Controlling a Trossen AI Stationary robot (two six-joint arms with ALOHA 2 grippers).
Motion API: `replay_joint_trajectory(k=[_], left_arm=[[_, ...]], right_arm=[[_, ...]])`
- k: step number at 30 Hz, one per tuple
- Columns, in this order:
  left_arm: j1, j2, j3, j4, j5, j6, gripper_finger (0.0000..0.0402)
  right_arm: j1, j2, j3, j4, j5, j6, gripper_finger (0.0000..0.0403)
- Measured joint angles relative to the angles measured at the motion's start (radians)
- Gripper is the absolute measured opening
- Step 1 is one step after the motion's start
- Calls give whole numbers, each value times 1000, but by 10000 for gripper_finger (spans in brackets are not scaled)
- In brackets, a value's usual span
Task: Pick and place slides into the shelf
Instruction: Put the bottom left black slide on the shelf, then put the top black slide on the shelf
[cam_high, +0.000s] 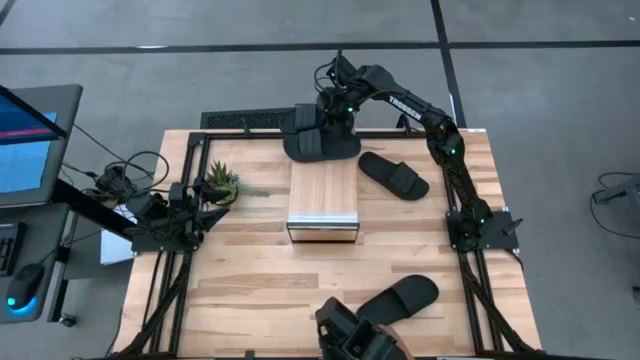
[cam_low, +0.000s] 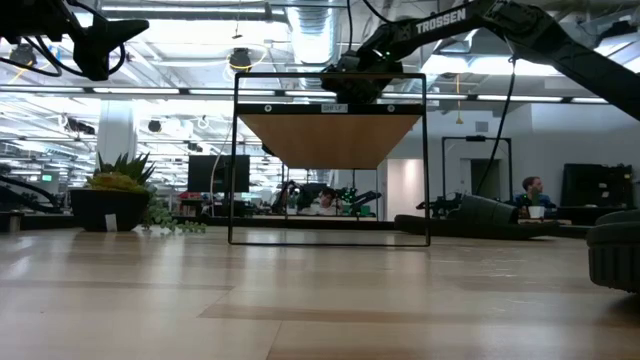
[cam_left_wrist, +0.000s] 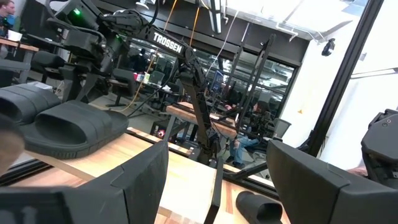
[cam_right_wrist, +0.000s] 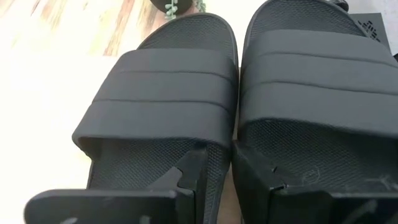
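**Two slides on the shelf's far end, two left on the counter**

At the near edge of the pale plank counter (cam_high: 250, 290), one matte black slide (cam_high: 400, 297) lies flat. Midway, the shelf (cam_high: 323, 195) shows its light wood top and silvery metal edge; another slide (cam_high: 393, 175) rests just beside it. At its far end a pair of slides (cam_right_wrist: 249, 81), ribbed straps and mesh-textured soles touching, sits under the right end effector (cam_right_wrist: 214, 168), fingers slightly parted. The left end effector (cam_left_wrist: 217, 186) waits spread, near a spiky potted plant (cam_high: 220, 184).

Four matte black slides (cam_high: 394, 175); the shelf (cam_high: 323, 192) has a pale wood top with a silvery edge; green plant (cam_high: 219, 183) at centre left.
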Motion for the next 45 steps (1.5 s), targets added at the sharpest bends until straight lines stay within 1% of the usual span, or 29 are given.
replay_joint_trajectory(k=[12,25,31,45], left_arm=[[0,0,0,-1,0,0,258],[0,0,0,-8,0,0,258],[0,0,0,-9,0,-6,258],[0,0,0,-19,3,-11,258]], right_arm=[[-7,-4,0,-49,-1,-19,66],[-6,-4,0,-37,0,-20,67],[-6,-4,0,-47,42,-20,68],[-13,-24,21,-92,54,-29,68]])
